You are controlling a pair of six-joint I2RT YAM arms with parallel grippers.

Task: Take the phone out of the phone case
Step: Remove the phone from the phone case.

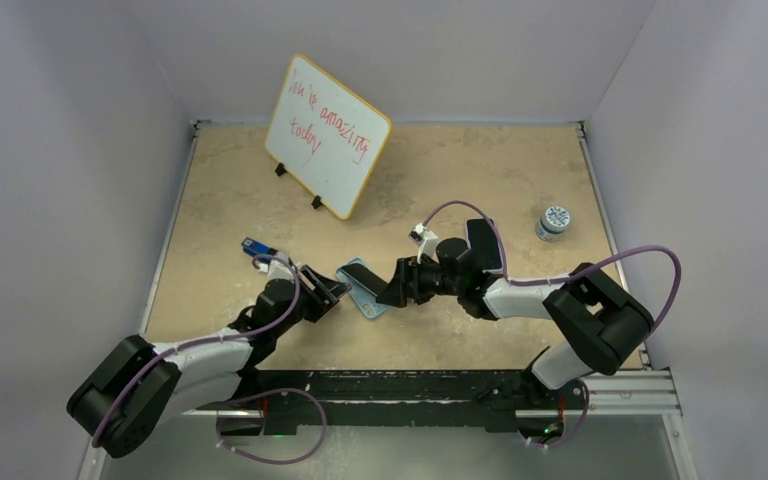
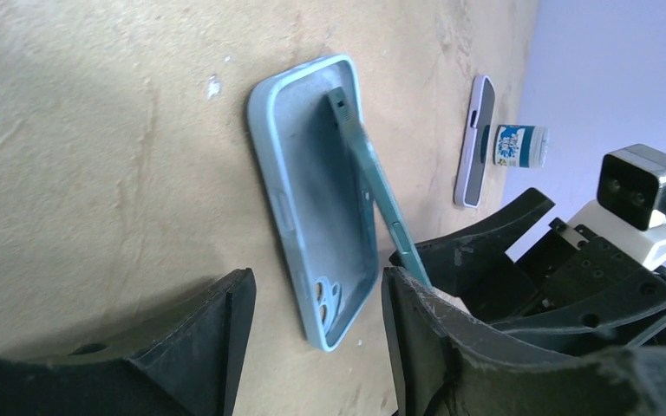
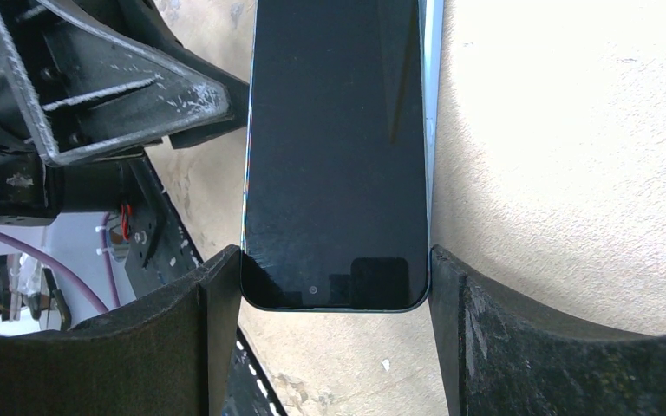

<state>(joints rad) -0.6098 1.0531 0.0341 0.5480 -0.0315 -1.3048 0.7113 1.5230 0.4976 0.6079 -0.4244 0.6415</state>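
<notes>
Phone [image 3: 334, 156] first: where is it?

— Middle of the top view, pinched by the right tool [image 3: 336, 282]. In the right wrist view its dark screen fills the upper middle of the frame, and both fingers [image 3: 486, 347] press against its long sides near the lower end.

And the case [image 2: 312, 199]?

— Flat on the surface [image 2: 95, 130], open side up, pale blue, in the centre of the left wrist view. The hollow shows bare, with the camera cut-out toward the bottom of the frame.

So the phone is out?

— Not wholly. In the left wrist view it appears edge-on and tilted. One end meets the case's upper end, and the other is raised toward the right of the frame, where the right tool grips it.

Left tool [image 2: 316, 286]?

— Released. Its two fingers stand apart at the bottom of that frame with the camera end of the case between them. Whether either one touches the case I cannot tell.

Anything else on the surface?

— A whiteboard [image 1: 328, 135] with red handwriting stands at the upper middle of the top view. A small jar [image 1: 554, 222] with a blue-patterned lid sits at the right, well apart from the arms. A small blue object [image 1: 255, 246] lies just beside the left arm's wrist.
</notes>
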